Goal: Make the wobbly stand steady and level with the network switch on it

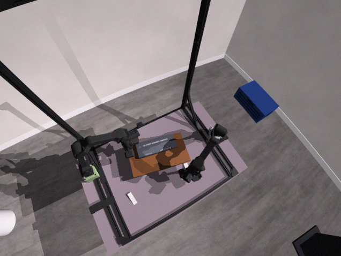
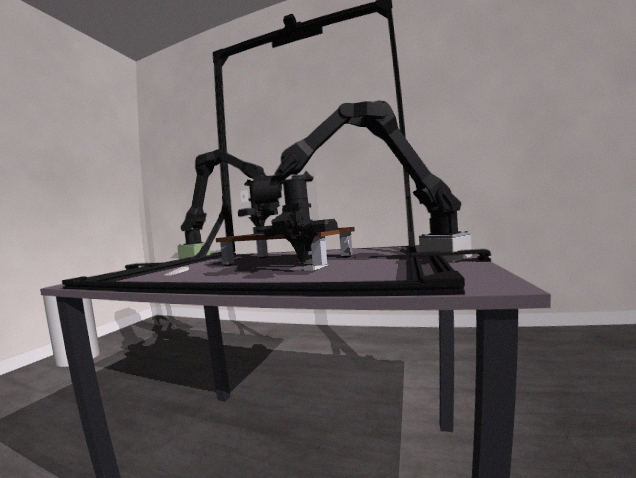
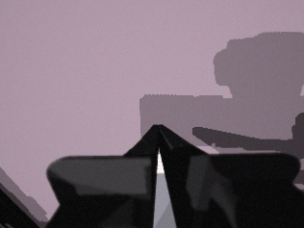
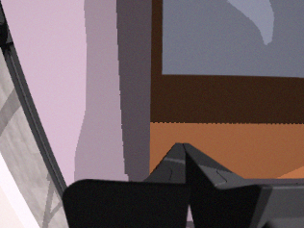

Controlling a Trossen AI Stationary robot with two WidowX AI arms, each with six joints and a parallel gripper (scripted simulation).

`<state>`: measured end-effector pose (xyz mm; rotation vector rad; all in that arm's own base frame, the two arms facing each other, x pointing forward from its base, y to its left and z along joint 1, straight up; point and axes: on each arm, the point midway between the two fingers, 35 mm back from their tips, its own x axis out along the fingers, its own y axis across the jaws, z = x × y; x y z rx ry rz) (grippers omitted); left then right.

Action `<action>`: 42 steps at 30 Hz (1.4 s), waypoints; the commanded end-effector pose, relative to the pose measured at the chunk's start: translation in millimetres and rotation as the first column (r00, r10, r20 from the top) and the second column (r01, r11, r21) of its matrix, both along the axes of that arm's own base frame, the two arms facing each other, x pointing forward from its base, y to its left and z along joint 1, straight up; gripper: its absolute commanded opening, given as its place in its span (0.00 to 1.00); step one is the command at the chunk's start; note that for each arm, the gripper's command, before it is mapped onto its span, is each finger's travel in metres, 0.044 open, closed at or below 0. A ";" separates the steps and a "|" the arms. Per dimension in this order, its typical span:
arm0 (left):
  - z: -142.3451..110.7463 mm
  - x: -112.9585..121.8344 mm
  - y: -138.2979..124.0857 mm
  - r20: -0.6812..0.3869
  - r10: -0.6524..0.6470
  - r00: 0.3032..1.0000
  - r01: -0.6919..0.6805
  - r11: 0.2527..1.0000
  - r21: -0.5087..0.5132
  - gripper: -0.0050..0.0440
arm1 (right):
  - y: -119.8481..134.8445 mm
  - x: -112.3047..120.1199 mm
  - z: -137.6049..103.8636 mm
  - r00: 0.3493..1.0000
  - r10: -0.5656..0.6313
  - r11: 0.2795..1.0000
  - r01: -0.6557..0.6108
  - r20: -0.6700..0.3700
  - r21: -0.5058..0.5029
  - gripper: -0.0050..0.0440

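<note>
Both grippers are fully closed with nothing in them. The left gripper (image 1: pixel 188 175) (image 2: pixel 302 261) (image 3: pixel 158 129) points down just beside the near wedge (image 1: pixel 185 165) (image 2: pixel 316 267), which sits at the foot of a leg (image 2: pixel 319 251); the right gripper (image 1: pixel 129 153) (image 2: pixel 258 226) (image 4: pixel 181 149) is over the end of the stand (image 1: pixel 182 148) (image 2: pixel 339 230) (image 4: pixel 216 136) farthest from the left one. The spare wedge (image 1: pixel 132 198) (image 2: pixel 177 270) lies well apart from both.

I'd guess the wedges are light, stiff and a bit slidey, so pinch the long sides near the thick end, or nudge with shut tips (gently, or you'll shove the leg). The stand's stiff but tippy, and the network switch (image 1: pixel 155 145) (image 4: pixel 231 47) could slide.

Exterior shows the legs and the wedge down at the foot, but hides the switch. Top shows the switch on the board, but only part of that wedge. Can't tell from either if it's snug.
</note>
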<state>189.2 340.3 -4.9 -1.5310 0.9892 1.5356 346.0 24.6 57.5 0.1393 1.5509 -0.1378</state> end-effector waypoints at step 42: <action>243.7 42.6 75.5 0.201 -0.233 0.952 0.082 0.821 0.565 1.00 | -0.1 -0.8 63.2 1.000 0.000 1.000 0.000 0.000 0.000 0.10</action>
